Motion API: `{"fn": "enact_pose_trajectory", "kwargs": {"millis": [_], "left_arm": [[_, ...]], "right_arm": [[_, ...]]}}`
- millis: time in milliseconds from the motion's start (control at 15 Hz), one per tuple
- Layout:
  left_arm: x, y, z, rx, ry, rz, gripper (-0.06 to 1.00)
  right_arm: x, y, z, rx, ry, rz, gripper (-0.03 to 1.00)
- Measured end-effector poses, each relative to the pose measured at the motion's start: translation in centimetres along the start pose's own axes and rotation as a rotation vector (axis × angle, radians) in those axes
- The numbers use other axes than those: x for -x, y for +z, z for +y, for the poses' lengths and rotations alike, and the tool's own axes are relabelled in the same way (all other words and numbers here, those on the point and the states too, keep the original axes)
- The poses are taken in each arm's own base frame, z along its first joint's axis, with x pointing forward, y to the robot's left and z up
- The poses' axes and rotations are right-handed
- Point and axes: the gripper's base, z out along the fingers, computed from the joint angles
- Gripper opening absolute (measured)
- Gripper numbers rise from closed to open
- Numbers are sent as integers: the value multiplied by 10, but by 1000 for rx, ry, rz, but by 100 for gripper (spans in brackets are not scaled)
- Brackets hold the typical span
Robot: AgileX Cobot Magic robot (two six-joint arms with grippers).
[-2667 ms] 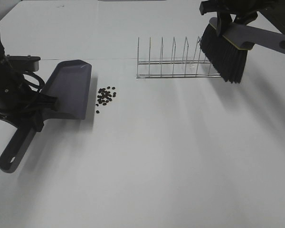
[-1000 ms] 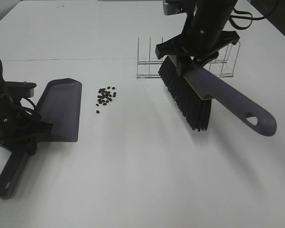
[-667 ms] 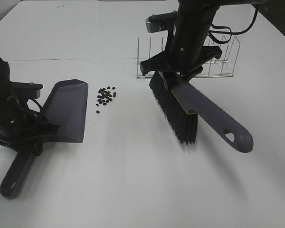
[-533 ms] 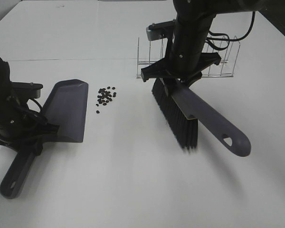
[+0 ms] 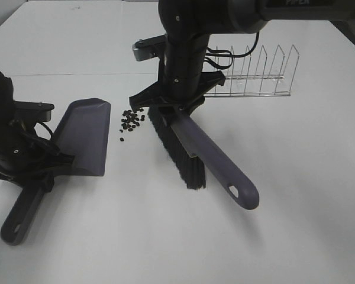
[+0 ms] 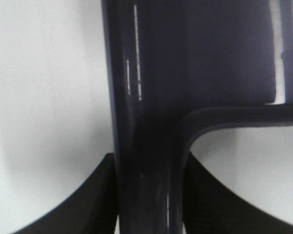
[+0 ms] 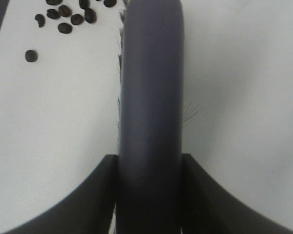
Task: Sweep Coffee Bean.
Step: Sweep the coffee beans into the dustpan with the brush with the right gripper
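A small pile of coffee beans [image 5: 132, 118] lies on the white table, just right of the grey-purple dustpan [image 5: 86, 136], whose lip faces them. My left gripper [image 5: 32, 168] is shut on the dustpan's handle [image 6: 146, 122], with a finger [image 6: 95, 195] on each side. The brush [image 5: 174, 151] stands with its black bristles on the table right beside the beans, its handle [image 5: 219, 163] pointing toward the front. My right gripper [image 5: 174, 106] is shut on the brush [image 7: 151, 97]. In the right wrist view the beans [image 7: 68, 17] lie just off the brush's side.
A wire dish rack [image 5: 248, 74] stands behind the right arm, at the back right of the table. A thin seam line runs across the table behind the dustpan.
The right arm has carried the brush leftward from in front of the rack to right beside the beans. The dustpan has shifted slightly and now rests still in the left gripper.
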Motion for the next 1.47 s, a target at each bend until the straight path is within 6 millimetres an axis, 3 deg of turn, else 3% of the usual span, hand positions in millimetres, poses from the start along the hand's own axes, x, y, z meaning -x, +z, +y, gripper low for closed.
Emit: {"fn": "enact_pose_trajectory", "kwargs": {"millis": [533,867,1267,1467], "left_arm": [[0,0,0,0,2,-3,35],[0,0,0,1,3,-4,35],[1,0,0,0,3,-5,35],[1,0,0,0,3,-5,35]], "right_arm": [[20,9,17,21,1,1,31],[20,2,5,-111,-47,67,31],[18,0,4,-118,-55,86,31],[23,-17,3,-112,-53,32,31]]}}
